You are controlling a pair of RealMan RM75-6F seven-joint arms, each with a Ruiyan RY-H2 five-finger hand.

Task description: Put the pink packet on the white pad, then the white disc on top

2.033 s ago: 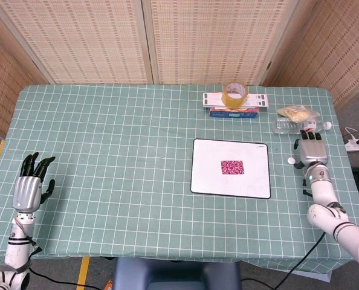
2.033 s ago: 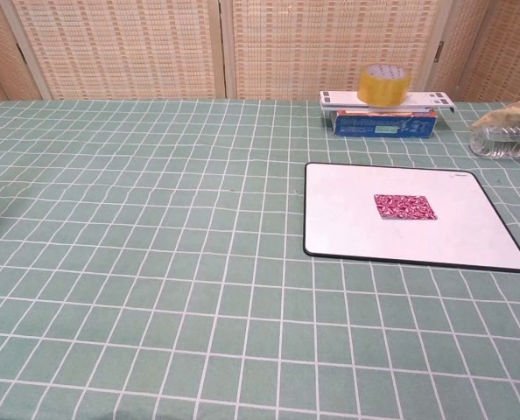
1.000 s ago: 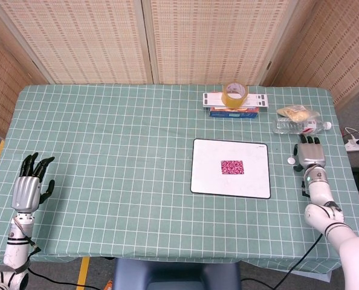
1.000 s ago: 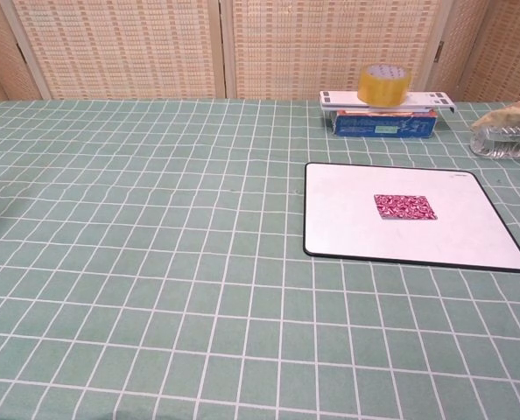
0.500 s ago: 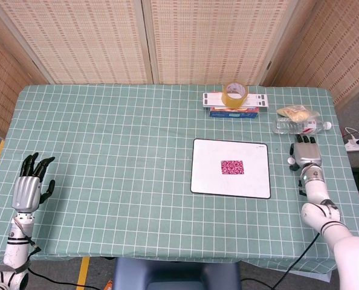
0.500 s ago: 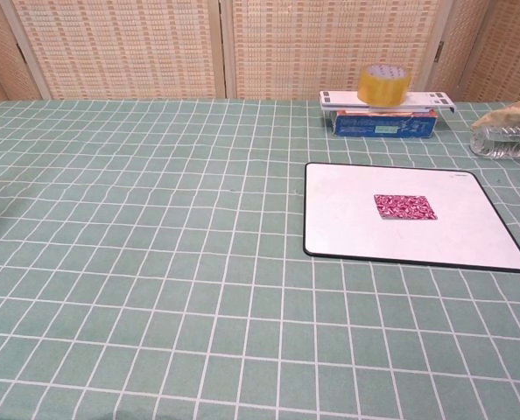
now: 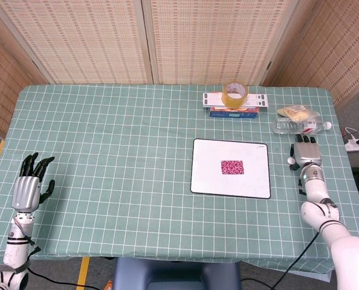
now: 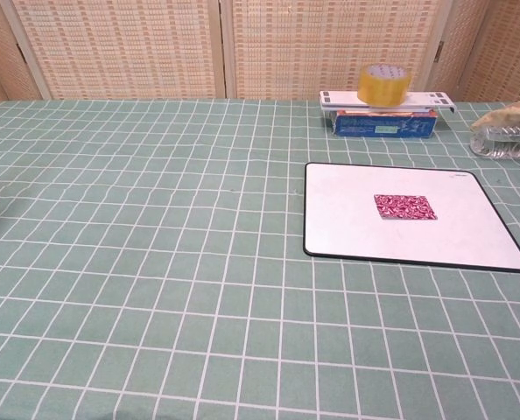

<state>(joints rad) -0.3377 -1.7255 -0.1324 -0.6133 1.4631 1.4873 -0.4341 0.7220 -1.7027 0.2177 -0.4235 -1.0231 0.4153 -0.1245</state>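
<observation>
- Since two seconds ago, only the right hand (image 7: 306, 154) has moved: it has come down a little; everything else lies as before.
- One surface (image 7: 107, 151), covered by a green checked cloth, carries everything.
- One white pad (image 7: 231, 184) with a dark rim lies flat, right of centre.
- Two hands show in the head view. The left hand (image 7: 27, 190) hovers at the near left corner, fingers spread, holding nothing.
- The right hand lies back up just right of the pad; its fingers reach toward the bottle, and whether they are spread or curled cannot be told. In the chest view only a dark sliver shows at the right edge.
- One flat box stack (image 7: 235, 106) sits at the far edge, with one tape roll (image 7: 234, 92) on top.
- One clear bottle (image 7: 297, 125) lies on its side, one bagged snack (image 7: 297, 112) just behind it.
- One pink packet (image 7: 232, 167) lies at the middle of the pad.
- One white disc (image 7: 291, 161) lies on the cloth between pad and right hand, just beside the hand.
</observation>
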